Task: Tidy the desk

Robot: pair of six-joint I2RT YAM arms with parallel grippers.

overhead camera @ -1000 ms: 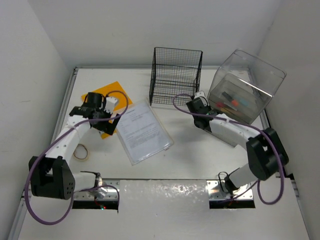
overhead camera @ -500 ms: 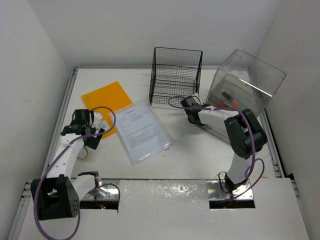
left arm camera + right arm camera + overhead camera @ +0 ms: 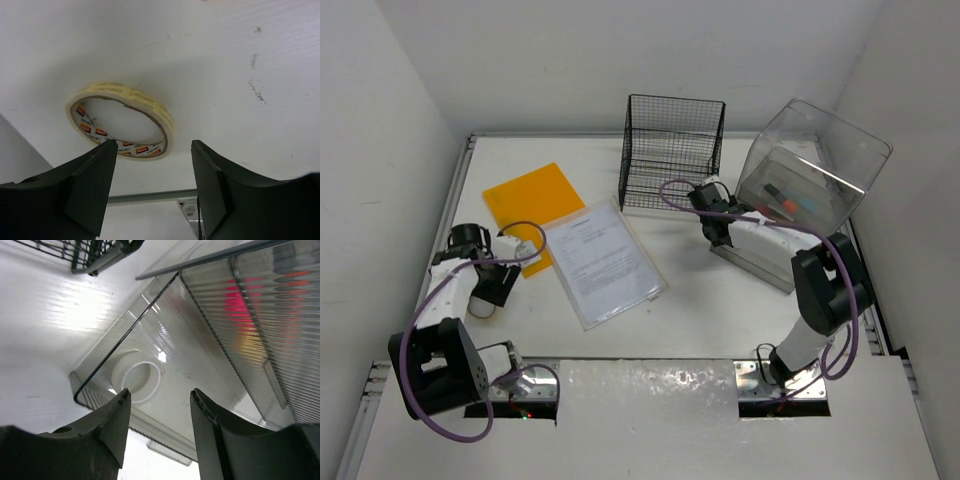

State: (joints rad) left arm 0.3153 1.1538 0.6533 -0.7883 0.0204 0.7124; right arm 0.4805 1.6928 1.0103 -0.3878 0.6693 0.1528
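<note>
While an orange folder [image 3: 525,195], a sleeved sheet [image 3: 605,262] and a tape roll [image 3: 127,92] lie loose on the white desk [image 3: 720,310] under both arms, tidying looks partly done: left gripper [image 3: 153,145] parted over the tape, right gripper [image 3: 160,392] parted, empty, above an open drawer [image 3: 190,365] holding a white roll [image 3: 117,377].

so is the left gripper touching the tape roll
Cannot tell. Left wrist view: one finger of the left gripper overlaps the tape roll at its rim; no plain contact or gap.

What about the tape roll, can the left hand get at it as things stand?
Likely yes: the left hand hangs open right over the tape roll, which lies flat on the desk with nothing in between.
</note>
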